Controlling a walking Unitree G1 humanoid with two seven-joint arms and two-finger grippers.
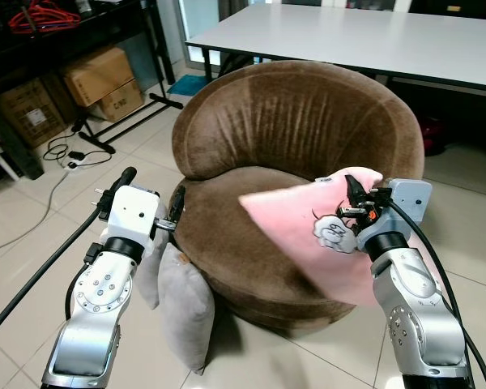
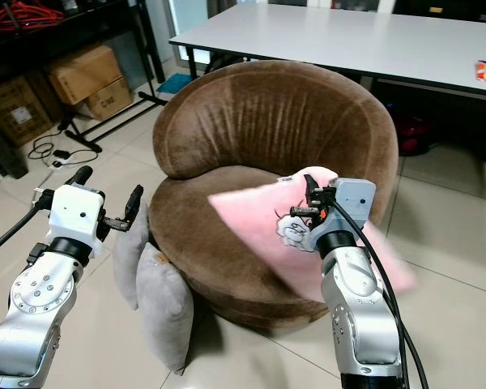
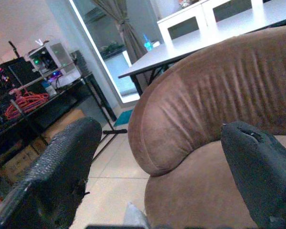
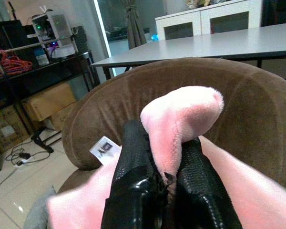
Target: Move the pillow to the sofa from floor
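A pink pillow (image 1: pixel 308 231) with a cartoon print hangs tilted over the front right of the round brown sofa (image 1: pixel 300 130). My right gripper (image 1: pixel 355 194) is shut on the pillow's upper corner; in the right wrist view the black fingers (image 4: pixel 133 186) pinch the pink plush (image 4: pixel 181 114). The pillow's lower part hangs free in front of the seat cushion. My left gripper (image 1: pixel 154 198) stands open at the sofa's left front, with nothing between its fingers (image 3: pixel 62 171).
Two grey pillows (image 1: pixel 182 304) lean on the floor against the sofa's left side. A long white table (image 1: pixel 348 36) stands behind the sofa. Cardboard boxes (image 1: pixel 101 81), a black rack and cables lie to the left on the tiled floor.
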